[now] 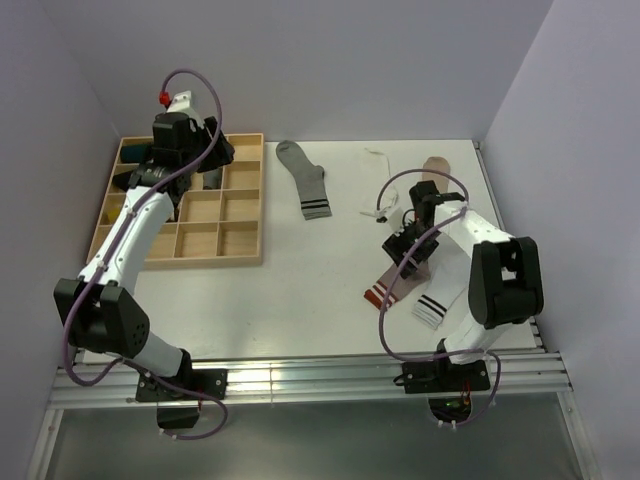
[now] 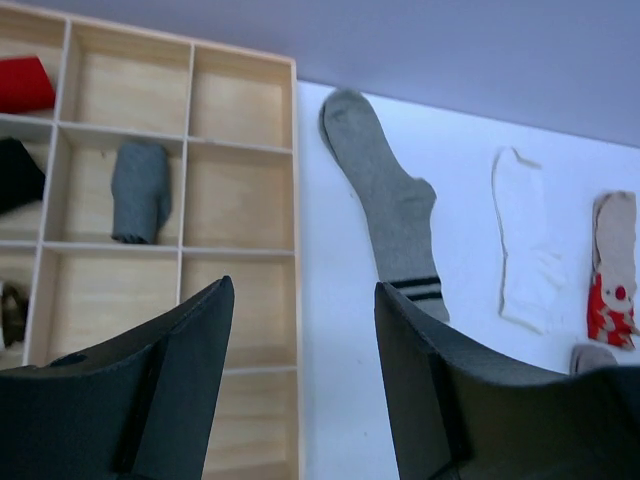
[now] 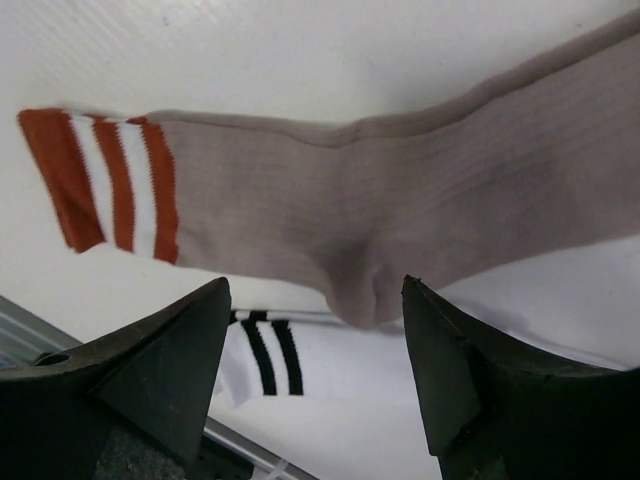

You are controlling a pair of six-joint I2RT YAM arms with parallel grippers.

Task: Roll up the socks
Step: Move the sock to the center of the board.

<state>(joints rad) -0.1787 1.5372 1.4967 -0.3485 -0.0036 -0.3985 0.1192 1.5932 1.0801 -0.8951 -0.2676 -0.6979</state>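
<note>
The taupe sock (image 3: pixel 420 190) with red-white cuff stripes (image 3: pixel 100 180) lies flat, across a white sock with black stripes (image 3: pixel 300 375). My right gripper (image 3: pixel 315 285) hovers open just above the taupe sock's middle, with nothing between its fingers; from above, the right gripper (image 1: pixel 408 250) sits over the taupe sock (image 1: pixel 385 292) and the white striped sock (image 1: pixel 440 297). My left gripper (image 2: pixel 305 290) hangs open and empty over the right edge of the wooden tray (image 2: pixel 240 100). A grey sock with dark cuff stripes (image 2: pixel 392 200) and a plain white sock (image 2: pixel 522 245) lie flat beyond it.
The compartment tray (image 1: pixel 240 205) at the back left holds a rolled grey sock (image 2: pixel 140 190), a red item (image 2: pixel 25 82) and a black item (image 2: pixel 15 175). A beige sock with a red patch (image 2: pixel 612 270) lies at the far right. Walls close in the back and sides.
</note>
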